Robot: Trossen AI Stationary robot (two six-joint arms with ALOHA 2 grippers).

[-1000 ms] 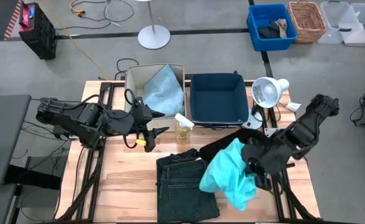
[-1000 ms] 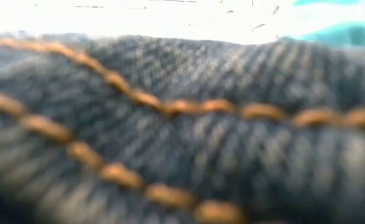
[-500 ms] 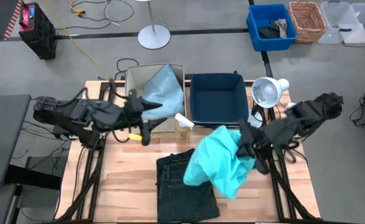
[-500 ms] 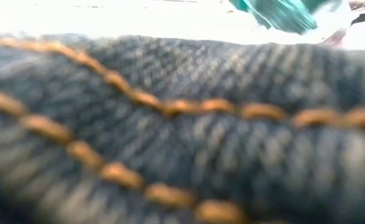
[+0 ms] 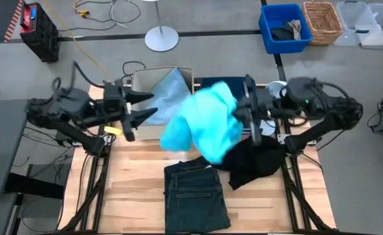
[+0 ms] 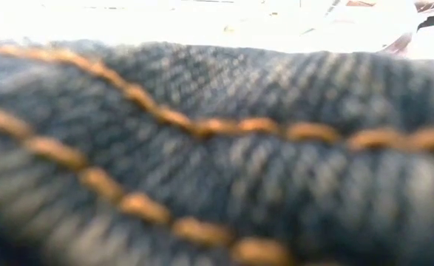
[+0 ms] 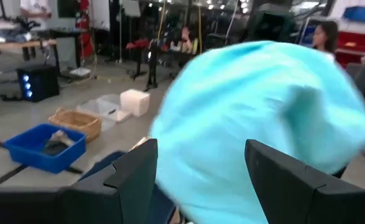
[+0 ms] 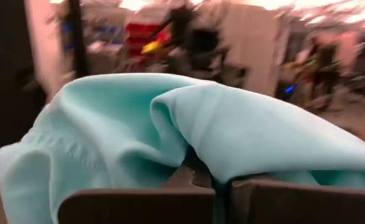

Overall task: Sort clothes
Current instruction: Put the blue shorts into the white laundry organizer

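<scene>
My right gripper (image 5: 246, 111) is shut on the bright turquoise top (image 5: 204, 124) and holds it in the air over the table's far middle; the top also shows in the right wrist view (image 8: 138, 143). My left gripper (image 5: 137, 112) is open and empty, just left of the top, which fills the left wrist view (image 7: 257, 118). The black garment (image 5: 253, 160) lies on the table's right part. The dark jeans (image 5: 194, 196) lie folded at the near middle and fill the low view (image 6: 217, 148). The pale blue cloth (image 5: 170, 88) lies in the beige box (image 5: 139, 79). My right gripper pinches a bunched fold of the turquoise top (image 8: 201, 146) between its two fingers. The fingers come about level from the table's right side. The top is lifted clear of the table and billows away from the fingers toward the left, slack.
A navy fabric box (image 5: 207, 83) stands at the far middle, partly under the top. A white lamp (image 5: 276, 88) stands at the far right. On the floor beyond are a blue bin (image 5: 284, 27) and a wicker basket (image 5: 321, 21). Bare wood shows at the near left.
My right gripper has risen and swung from the table's near right toward the far edge and the left, staying shut on the turquoise top. The top has been lifted clear and carried left, uncovering the black garment. My left gripper has drawn back a little toward the far left.
</scene>
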